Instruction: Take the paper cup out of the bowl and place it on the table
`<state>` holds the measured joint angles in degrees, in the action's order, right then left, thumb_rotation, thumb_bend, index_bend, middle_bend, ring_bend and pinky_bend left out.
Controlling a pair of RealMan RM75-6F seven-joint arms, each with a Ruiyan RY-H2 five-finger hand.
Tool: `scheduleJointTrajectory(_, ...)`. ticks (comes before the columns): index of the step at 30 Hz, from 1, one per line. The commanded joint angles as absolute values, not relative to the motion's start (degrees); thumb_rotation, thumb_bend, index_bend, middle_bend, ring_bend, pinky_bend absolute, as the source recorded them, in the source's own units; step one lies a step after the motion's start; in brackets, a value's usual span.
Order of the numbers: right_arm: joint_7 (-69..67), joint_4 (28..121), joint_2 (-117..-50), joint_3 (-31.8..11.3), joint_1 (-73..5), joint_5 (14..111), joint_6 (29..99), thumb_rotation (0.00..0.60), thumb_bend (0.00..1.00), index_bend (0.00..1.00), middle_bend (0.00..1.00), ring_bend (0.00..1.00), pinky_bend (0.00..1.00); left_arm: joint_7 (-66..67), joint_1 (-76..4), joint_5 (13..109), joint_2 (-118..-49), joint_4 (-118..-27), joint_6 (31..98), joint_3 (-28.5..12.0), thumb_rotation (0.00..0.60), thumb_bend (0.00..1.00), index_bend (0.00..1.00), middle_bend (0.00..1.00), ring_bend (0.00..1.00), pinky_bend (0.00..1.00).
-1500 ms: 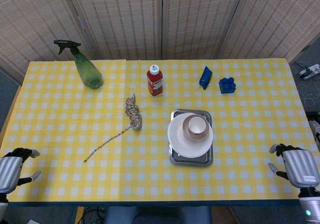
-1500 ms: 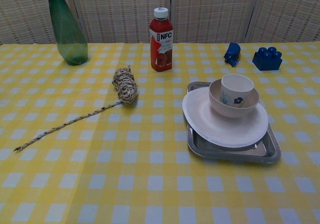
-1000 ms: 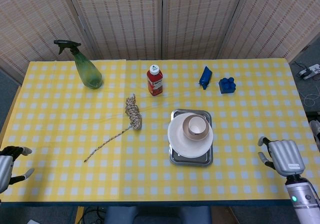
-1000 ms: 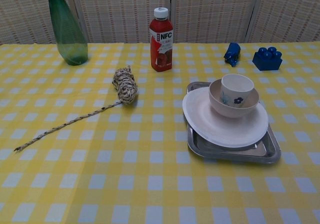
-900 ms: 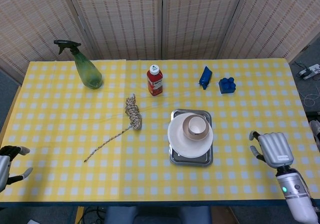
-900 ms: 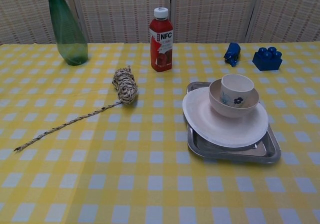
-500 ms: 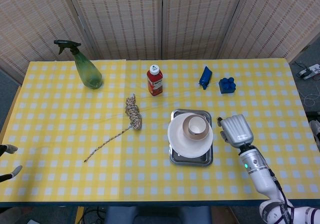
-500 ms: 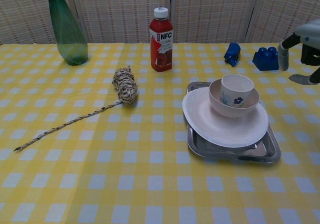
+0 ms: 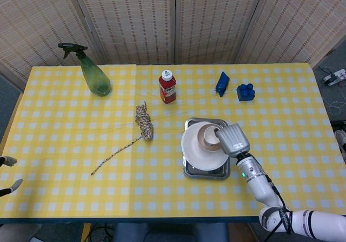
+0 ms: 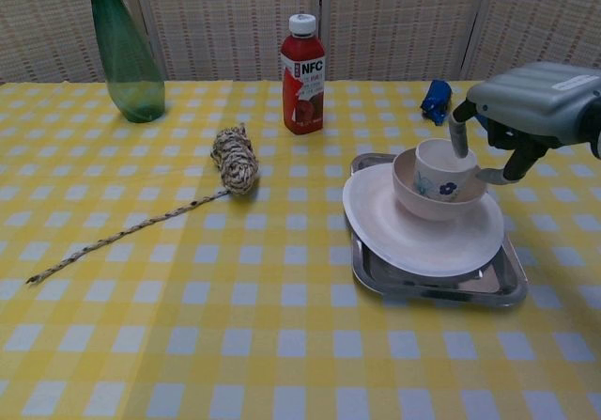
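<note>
The white paper cup [image 10: 441, 167] with a blue flower print stands upright in a pinkish bowl [image 10: 423, 200]. The bowl rests on a white plate [image 10: 413, 240] over a metal tray [image 10: 441, 287]. My right hand [image 10: 531, 101] hovers at the cup's right side, fingers apart. One finger [image 10: 457, 136] reaches down by the cup's rim; the others curl beside the bowl's right edge. In the head view the right hand [image 9: 232, 138] covers part of the cup [image 9: 210, 135]. Only the fingertips of my left hand [image 9: 7, 174] show at the far left edge, spread and holding nothing.
A red juice bottle [image 10: 302, 63] stands behind the tray. A coiled rope [image 10: 235, 158] trails to the front left. A green spray bottle [image 10: 123, 52] is at the back left. A blue toy [image 9: 221, 83] and a blue brick [image 9: 245, 92] lie at the back right.
My right hand has swung left from the table's right edge to the cup's right side. The left hand has slipped further out of the left edge. Cup and bowl have not moved.
</note>
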<state>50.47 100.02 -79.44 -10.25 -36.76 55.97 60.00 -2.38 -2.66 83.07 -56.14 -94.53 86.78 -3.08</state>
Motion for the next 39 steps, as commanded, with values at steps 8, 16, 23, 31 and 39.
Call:
scheduleJointTrajectory(8,49.90,96.65,-81.86,-8.51,-38.97,54.27,59.47,0.600,0.28,0.43,1.00,1.00,1.00,-2.43,-2.54,83.35,-56.05,-94.69,86.93,-3.08,0.600,0.16,0.51,0.45,0.34,0.47)
scheduleJointTrajectory(16,50.00,95.40,-82.99,-7.82,-40.91,52.59,58.77,0.600,0.37,0.59,1.00,1.00,1.00,-2.75,-2.47,83.31,-55.92,-94.63,86.93,-3.17,0.600,0.16,0.51,0.45,0.34,0.47)
scheduleJointTrajectory(23,51.44,98.77,-81.41,-7.46,-41.88,51.81,60.76,0.600,0.41,0.70,1.00,1.00,1.00,-2.87,-2.52,83.22,-55.93,-94.54,86.65,-3.20,0.600,0.16,0.51,0.45,0.34,0.47)
scheduleJointTrajectory(31,53.88,109.98,-76.91,-8.49,-42.49,55.52,66.50,0.600,0.41,0.70,1.00,1.00,1.00,-2.62,-2.51,83.29,-55.98,-94.64,86.63,-3.19,0.600,0.16,0.51,0.45,0.34,0.47)
scheduleJointTrajectory(39,56.93,113.25,-78.44,-9.80,-46.11,54.71,66.23,0.600,0.41,0.70,1.00,1.00,1.00,-2.52,-2.24,83.56,-55.83,-94.89,87.25,-3.23,0.600,0.16,0.51,0.45,0.34,0.47)
